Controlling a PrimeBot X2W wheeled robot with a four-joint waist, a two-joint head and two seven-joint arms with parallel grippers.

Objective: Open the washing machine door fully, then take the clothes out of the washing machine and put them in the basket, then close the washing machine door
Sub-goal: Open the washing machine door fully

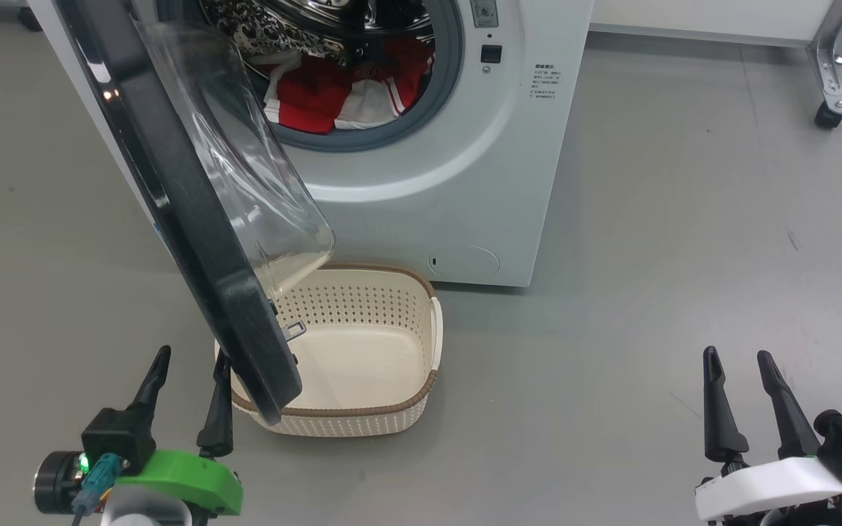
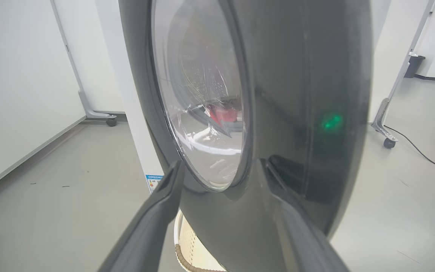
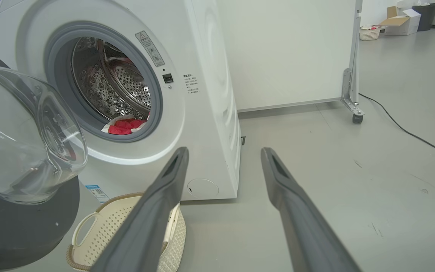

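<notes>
The white washing machine (image 1: 435, 190) stands ahead with its round black-ringed door (image 1: 194, 219) swung partly open over the cream basket (image 1: 392, 420) on the floor. Red and white clothes (image 1: 333, 95) lie in the drum behind the grey gasket, also visible as clothes (image 3: 125, 125) in the right wrist view. My left gripper (image 1: 191, 365) is open at the lower left, close to the door's lower outer edge; the door (image 2: 296, 94) looms just beyond its fingers. My right gripper (image 1: 739, 358) is open at the lower right, over bare floor, holding nothing. The basket (image 3: 89, 241) is empty.
A wheeled white partition (image 3: 296, 53) stands right of the machine, its caster (image 1: 827, 115) on the floor. A black cable (image 3: 406, 130) runs across the floor behind. Grey floor (image 1: 647, 292) spreads open to the right of the machine.
</notes>
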